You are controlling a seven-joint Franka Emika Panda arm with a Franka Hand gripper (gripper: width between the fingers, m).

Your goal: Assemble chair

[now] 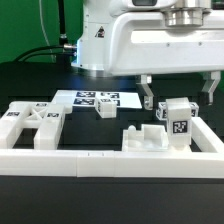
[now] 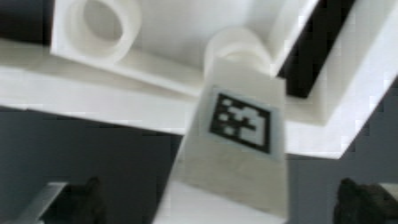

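The end effector [image 1: 180, 97] is wide open and holds nothing, just above a white chair piece [image 1: 177, 122].

This is a robotics lab bench. A glossy white robot arm [image 1: 130, 40] hangs over a black table [image 1: 40, 85] before a green backdrop [image 1: 25, 25]. On the table are a marker board [image 1: 95, 99], a white border rail [image 1: 110, 158] and white, tag-bearing chair pieces [image 1: 178, 120].

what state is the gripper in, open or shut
Open. The gripper has its fingers wide apart either side of the tagged chair piece, with dark gaps visible in the wrist view.
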